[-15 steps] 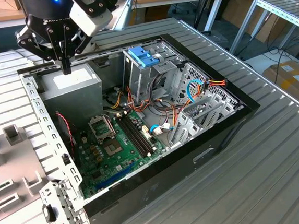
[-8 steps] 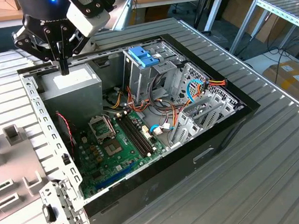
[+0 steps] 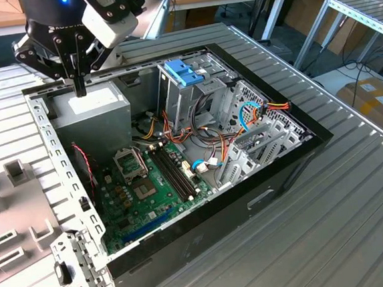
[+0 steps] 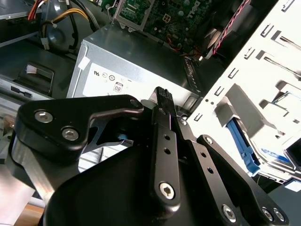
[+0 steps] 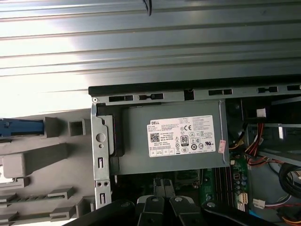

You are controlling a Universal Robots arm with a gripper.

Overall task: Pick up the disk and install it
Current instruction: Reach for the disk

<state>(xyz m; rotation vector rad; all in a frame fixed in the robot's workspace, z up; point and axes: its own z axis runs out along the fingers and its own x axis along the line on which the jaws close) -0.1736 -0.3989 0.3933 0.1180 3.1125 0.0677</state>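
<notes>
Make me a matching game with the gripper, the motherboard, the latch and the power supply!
Things:
1 gripper
2 motherboard
3 latch
4 power supply

Clues:
a green
b pale blue
c grey with a white label
d black, hanging above the case

Pairs: 1-d, 2-a, 3-b, 4-c

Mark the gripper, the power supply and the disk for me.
gripper [image 3: 79, 91], exterior view, at its fingertips
power supply [image 5: 181, 136], first wrist view, on its white label
disk [image 4: 241, 142], second wrist view, on its blue rail
</notes>
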